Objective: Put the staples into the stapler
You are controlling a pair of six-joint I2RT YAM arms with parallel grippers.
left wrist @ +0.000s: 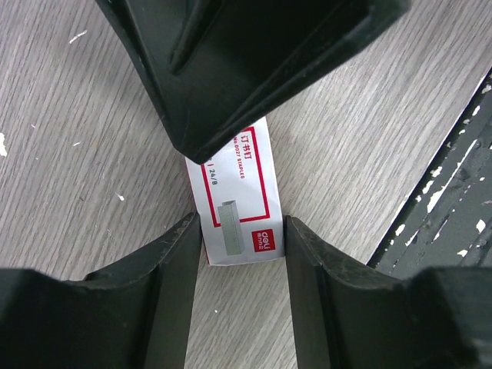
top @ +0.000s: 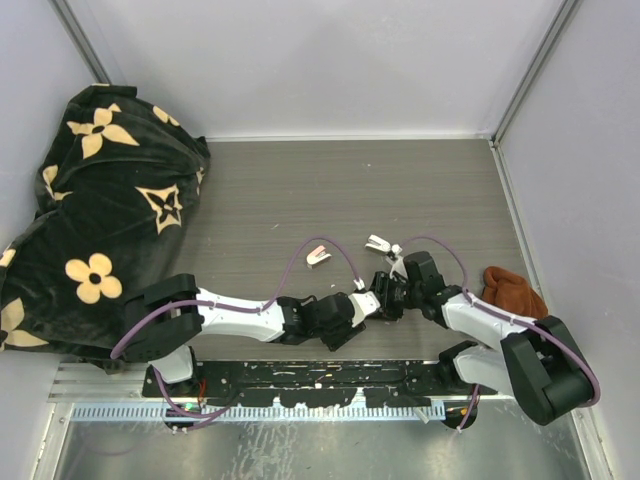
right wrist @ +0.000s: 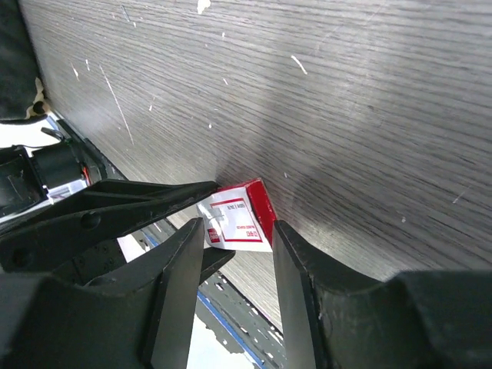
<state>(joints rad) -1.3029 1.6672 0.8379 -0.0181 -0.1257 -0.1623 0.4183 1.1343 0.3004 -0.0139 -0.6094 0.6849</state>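
Red-and-white staples box [left wrist: 234,192] is clenched by left tool [left wrist: 244,223], straddled by right tool [right wrist: 238,227], grip there can't be told.

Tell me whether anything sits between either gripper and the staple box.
Nothing visible does. The staple box lies directly between the fingers of the left gripper, and the right gripper flanks its far end. Both pairs of fingers touch it, with nothing in between.

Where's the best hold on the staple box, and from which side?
Pinch the staple box across its two long edges, coming down onto the labelled face. It is thin, flat and rectangular, so those parallel edges should seat squarely in the jaws, the way the left gripper straddles them.
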